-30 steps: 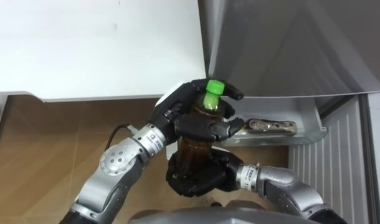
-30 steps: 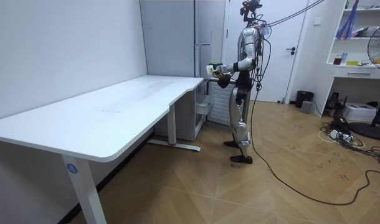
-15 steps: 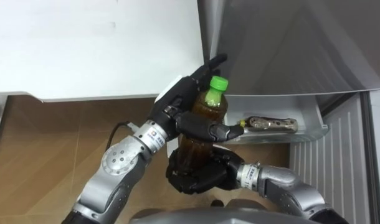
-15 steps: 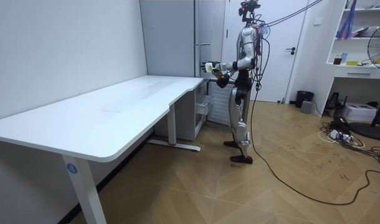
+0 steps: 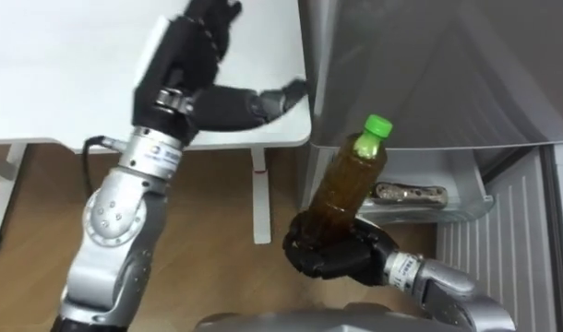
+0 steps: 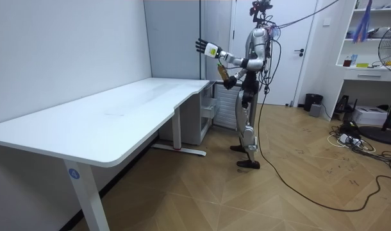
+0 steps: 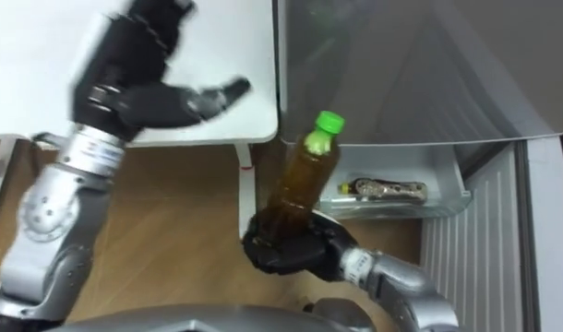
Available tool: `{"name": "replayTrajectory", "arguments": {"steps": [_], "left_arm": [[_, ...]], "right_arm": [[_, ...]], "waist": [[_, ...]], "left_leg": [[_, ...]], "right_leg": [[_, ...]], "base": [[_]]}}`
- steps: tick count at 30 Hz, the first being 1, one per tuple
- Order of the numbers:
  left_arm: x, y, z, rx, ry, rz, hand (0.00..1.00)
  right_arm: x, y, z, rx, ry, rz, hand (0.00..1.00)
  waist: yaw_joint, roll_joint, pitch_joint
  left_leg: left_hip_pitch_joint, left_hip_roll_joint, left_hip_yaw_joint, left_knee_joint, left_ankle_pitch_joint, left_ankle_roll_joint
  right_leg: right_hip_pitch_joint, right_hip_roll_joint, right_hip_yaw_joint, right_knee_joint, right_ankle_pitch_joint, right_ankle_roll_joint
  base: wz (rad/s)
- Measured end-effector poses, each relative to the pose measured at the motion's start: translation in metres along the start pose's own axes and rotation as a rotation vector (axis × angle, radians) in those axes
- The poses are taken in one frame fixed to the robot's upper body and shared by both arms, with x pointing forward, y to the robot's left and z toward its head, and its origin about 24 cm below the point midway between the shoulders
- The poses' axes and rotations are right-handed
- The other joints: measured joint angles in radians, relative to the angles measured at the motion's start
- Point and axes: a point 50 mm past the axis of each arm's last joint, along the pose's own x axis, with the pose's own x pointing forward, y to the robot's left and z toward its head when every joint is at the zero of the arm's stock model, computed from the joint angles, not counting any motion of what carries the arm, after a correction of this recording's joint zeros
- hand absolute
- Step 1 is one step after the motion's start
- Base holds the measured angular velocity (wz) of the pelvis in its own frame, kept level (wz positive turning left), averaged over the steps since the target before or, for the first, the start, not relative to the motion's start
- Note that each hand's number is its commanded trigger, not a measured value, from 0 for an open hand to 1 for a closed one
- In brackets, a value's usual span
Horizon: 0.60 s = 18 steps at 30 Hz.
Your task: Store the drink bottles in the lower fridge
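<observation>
A brown drink bottle [image 5: 348, 180] with a green cap [image 5: 378, 124] leans to the right in front of the grey fridge [image 5: 429, 74]. My right hand [image 5: 332, 254] is shut on its lower end from below. My left hand [image 5: 194, 65] is raised above the white table's corner, apart from the bottle, its fingers straight and its thumb sticking out to the right. In the room view I stand facing the fridge [image 6: 176, 25] at the table's far end, with the left hand [image 6: 202, 46] lifted high and the bottle [image 6: 222, 72] at chest height.
The white table [image 5: 60, 92] lies at my left, its leg [image 5: 258, 198] next to the fridge's side. A grey shelf [image 5: 448, 198] low on the fridge holds a lying bottle [image 5: 406, 194]. A ribbed white panel [image 5: 503, 240] stands at the right. The floor is wood.
My left hand has let go of the bottle, straightened its fingers and risen up and left over the table. The bottle now leans right in the right hand alone. The view has barely shifted.
</observation>
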Motion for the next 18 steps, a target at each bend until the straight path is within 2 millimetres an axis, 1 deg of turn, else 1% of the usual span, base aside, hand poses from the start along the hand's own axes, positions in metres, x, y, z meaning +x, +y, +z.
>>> {"name": "replayTrajectory", "arguments": {"steps": [3,5,7,8,9,11,13,14,16,17,18], "left_arm": [[0.000,0.019,0.017,0.080,-0.096,0.147,0.00],[-0.003,0.031,0.024,0.149,-0.140,0.239,0.00],[-0.008,0.046,0.032,0.187,-0.176,0.365,0.00],[-0.010,0.050,0.033,0.196,-0.183,0.397,0.00],[-0.013,0.058,0.037,0.212,-0.200,0.462,0.00],[-0.019,0.069,0.040,0.237,-0.219,0.553,0.00],[-0.028,0.085,0.037,0.283,-0.207,0.683,0.00],[-0.030,0.090,0.034,0.289,-0.198,0.717,0.00],[-0.041,0.101,0.021,0.297,-0.133,0.825,0.00],[-0.045,0.104,0.017,0.295,-0.110,0.848,0.00],[-0.051,0.109,0.009,0.273,-0.068,0.901,0.00]], "right_arm": [[-0.008,-0.006,0.001,-0.005,-0.019,-0.039,1.00],[-0.013,-0.008,-0.002,-0.004,-0.026,-0.068,1.00],[-0.019,-0.007,-0.012,0.031,-0.027,-0.095,1.00],[-0.021,-0.007,-0.014,0.035,-0.022,-0.099,1.00],[-0.024,-0.007,-0.017,0.042,-0.015,-0.105,1.00],[-0.027,-0.007,-0.022,0.053,-0.005,-0.117,1.00],[-0.030,-0.007,-0.027,0.069,0.006,-0.142,1.00],[-0.030,-0.008,-0.028,0.073,0.008,-0.151,1.00],[-0.032,-0.010,-0.034,0.095,0.030,-0.186,1.00],[-0.033,-0.010,-0.036,0.101,0.036,-0.196,1.00],[-0.035,-0.010,-0.039,0.111,0.047,-0.214,1.00]], "waist": [[0.029,0.002,-0.0014],[0.038,0.005,-0.0044],[0.061,0.012,-0.0069],[0.066,0.014,-0.0087],[0.073,0.017,-0.0101],[0.078,0.018,-0.0116],[0.092,0.020,-0.0117],[0.097,0.020,-0.0116],[0.112,0.023,-0.0112],[0.112,0.024,-0.0122],[0.112,0.026,-0.0139]], "left_leg": [[0.009,0.001,-0.003,0.001,0.000,0.000],[0.013,0.001,-0.009,0.002,0.000,0.000],[0.028,0.001,-0.014,-0.001,0.000,0.000],[0.029,0.001,-0.016,-0.001,0.000,0.000],[0.029,0.000,-0.028,-0.001,0.000,0.000],[0.029,0.000,-0.031,-0.002,0.000,0.000],[0.033,0.000,-0.033,-0.002,0.000,0.000],[0.035,0.000,-0.033,-0.002,0.000,0.000],[0.046,0.000,-0.037,-0.003,0.000,0.000],[0.046,-0.001,-0.042,-0.004,0.000,0.000],[0.047,-0.002,-0.051,-0.013,0.000,0.000]], "right_leg": [[0.009,-0.001,-0.003,0.000,0.000,0.000],[0.019,0.000,-0.009,-0.010,0.000,0.000],[0.039,0.000,-0.011,-0.017,0.000,0.000],[0.042,-0.001,-0.012,-0.018,0.000,0.001],[0.049,-0.001,-0.014,-0.027,0.001,0.002],[0.052,-0.001,-0.017,-0.030,0.001,0.004],[0.054,-0.002,-0.017,-0.030,0.002,0.003],[0.054,-0.001,-0.017,-0.031,0.002,0.003],[0.066,-0.001,-0.019,-0.033,0.002,0.003],[0.065,-0.002,-0.022,-0.032,0.001,0.004],[0.065,-0.003,-0.027,-0.032,0.001,0.004]], "base": [[0.01],[0.08],[0.06],[0.10],[0.16],[0.11],[0.00],[0.00],[0.00],[0.09],[0.10]]}}
